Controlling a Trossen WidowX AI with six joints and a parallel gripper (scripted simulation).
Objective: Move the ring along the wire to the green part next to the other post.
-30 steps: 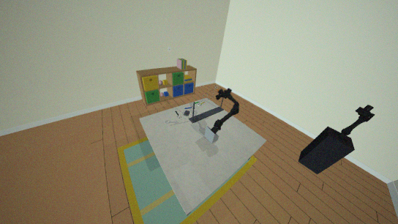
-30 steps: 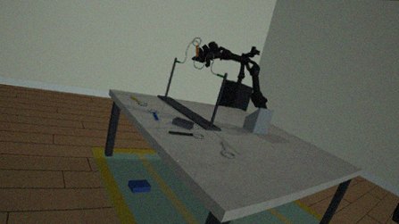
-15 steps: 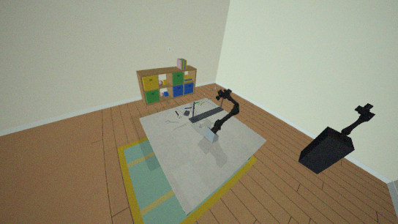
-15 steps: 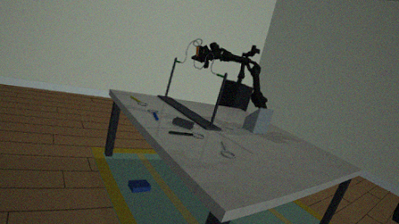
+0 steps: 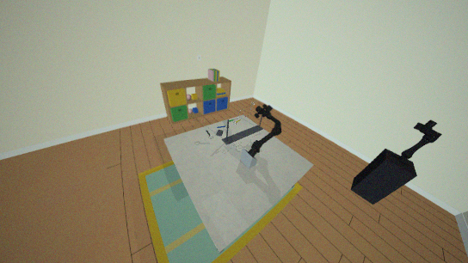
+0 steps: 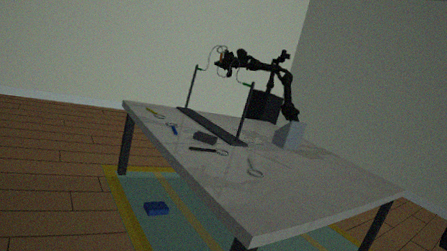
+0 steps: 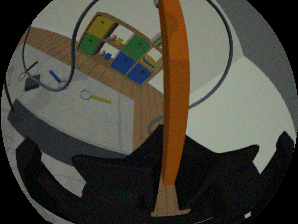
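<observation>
From the top view I can't make out the ring or the wire at all; they're too small near the arm's tip. In the exterior view the gripper is a dark blur, so its fingers and the orange handle barely separate. In the wrist view the handle's base shows between the black gripper fingers, and the ring is probably cut off near the top.
</observation>
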